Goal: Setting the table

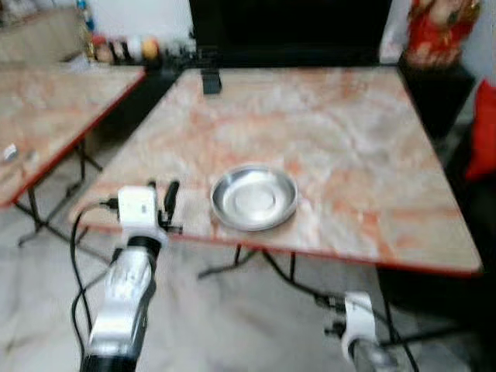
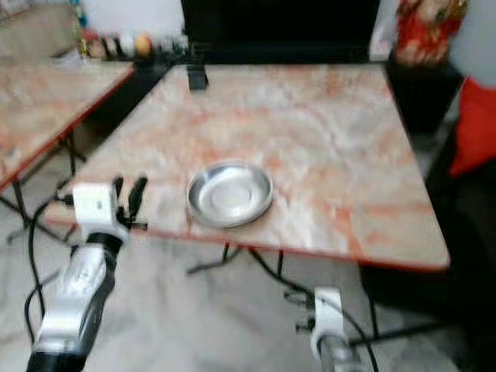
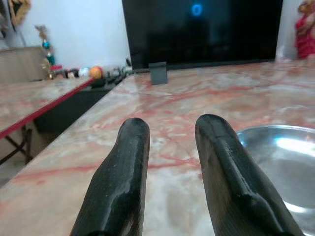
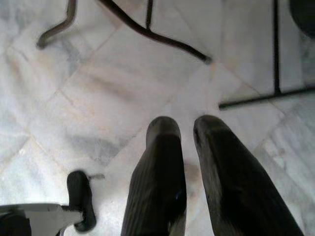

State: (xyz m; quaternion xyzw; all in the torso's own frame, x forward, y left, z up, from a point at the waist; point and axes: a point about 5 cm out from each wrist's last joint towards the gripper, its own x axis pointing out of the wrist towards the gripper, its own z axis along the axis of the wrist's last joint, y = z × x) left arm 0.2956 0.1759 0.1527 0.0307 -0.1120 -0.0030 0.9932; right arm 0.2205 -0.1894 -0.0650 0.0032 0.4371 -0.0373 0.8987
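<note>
A round steel plate (image 1: 254,198) lay on the marble-patterned table (image 1: 349,139), close to the near edge and somewhat left of the middle. It sat flat and empty, its rim catching the light. The table had a red edge band, and black folding legs (image 1: 267,260) showed beneath it against the pale marble floor (image 4: 98,98).

The left gripper (image 1: 164,203) was raised at the near edge of the table, just left of the plate and apart from it. Its two black fingers (image 3: 123,182) stood a little apart with nothing between them, hovering well above the tabletop; in the left wrist view the plate's rim (image 3: 275,162) lay just beside the finger on that side, without touching it.

The right gripper (image 4: 184,128) hung low at the robot's right, below table height, pointing down at the floor. Its fingers (image 4: 160,167) were slightly apart and empty.

At the far edge of the table stood a small dark block (image 1: 211,80), well away from the plate. Behind the table was a large black screen (image 3: 202,29). A second table (image 1: 46,116) of the same pattern stood to the left, separated by a gap. Beyond it, small bottles and an orange ball (image 3: 96,72) lined a low dark shelf. A red figure (image 1: 438,31) stood at the far right.
</note>
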